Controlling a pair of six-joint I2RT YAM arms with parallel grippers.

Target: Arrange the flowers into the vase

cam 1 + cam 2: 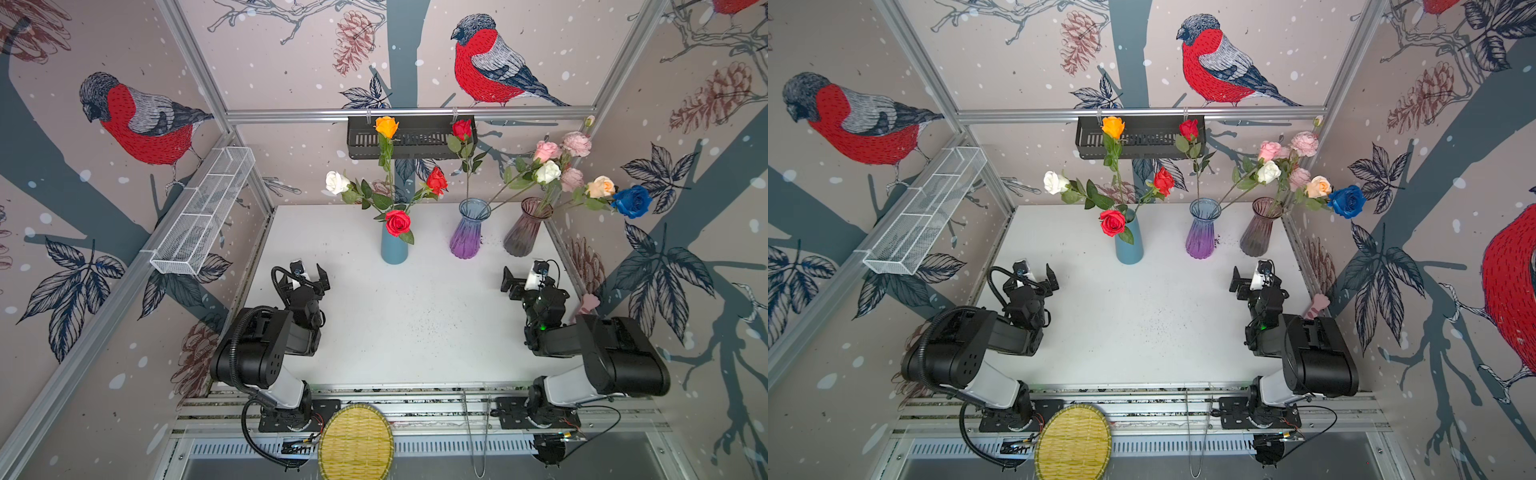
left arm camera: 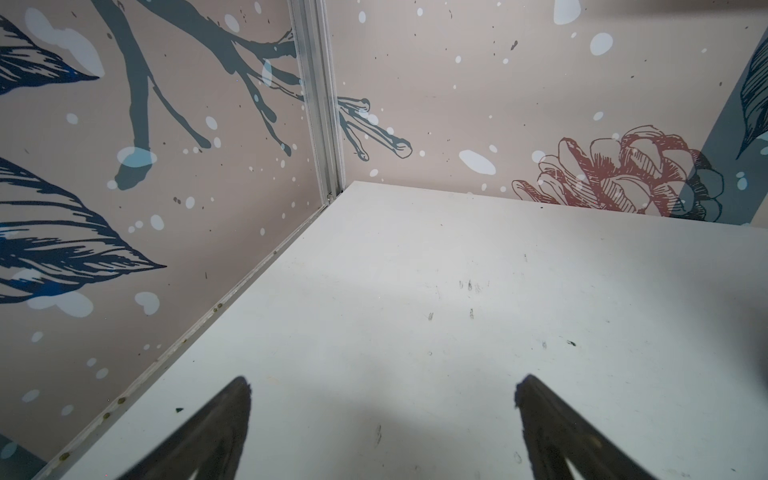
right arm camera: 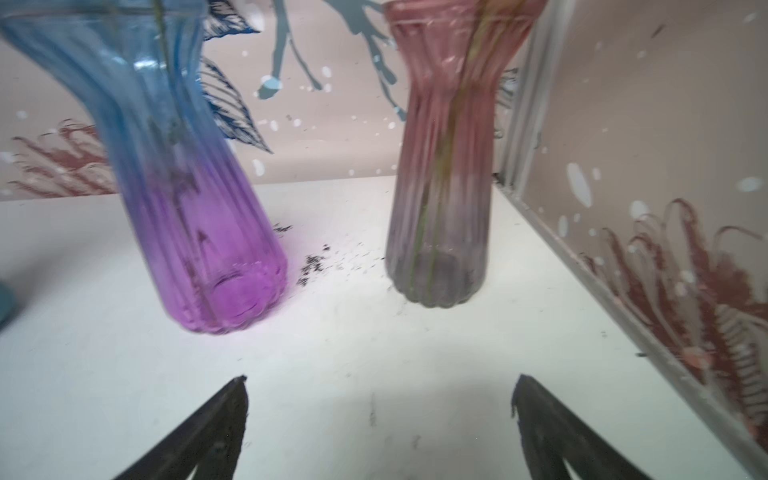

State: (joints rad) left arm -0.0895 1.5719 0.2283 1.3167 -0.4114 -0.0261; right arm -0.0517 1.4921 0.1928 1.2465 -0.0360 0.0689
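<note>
Three vases stand in a row at the back of the white table (image 1: 399,332). A blue opaque vase (image 1: 394,249) holds a white rose (image 1: 336,182), an orange rose (image 1: 386,126) and two red roses (image 1: 436,180). A blue-to-purple glass vase (image 1: 469,232) (image 3: 199,199) holds a tall red rose (image 1: 462,129). A smoky pink glass vase (image 1: 525,228) (image 3: 440,187) has green stems inside. Above it spread pink carnations (image 1: 577,143), a peach rose (image 1: 600,187) and a blue rose (image 1: 632,201). My left gripper (image 1: 311,272) (image 2: 382,386) and right gripper (image 1: 523,274) (image 3: 380,386) are open, empty, low over the table.
A white mesh basket (image 1: 203,212) hangs on the left wall and a black basket (image 1: 411,137) on the rear rail. A woven yellow tray (image 1: 355,442) lies at the front edge. A small pink object (image 1: 588,303) sits by the right wall. Dark crumbs (image 3: 316,262) lie between the glass vases.
</note>
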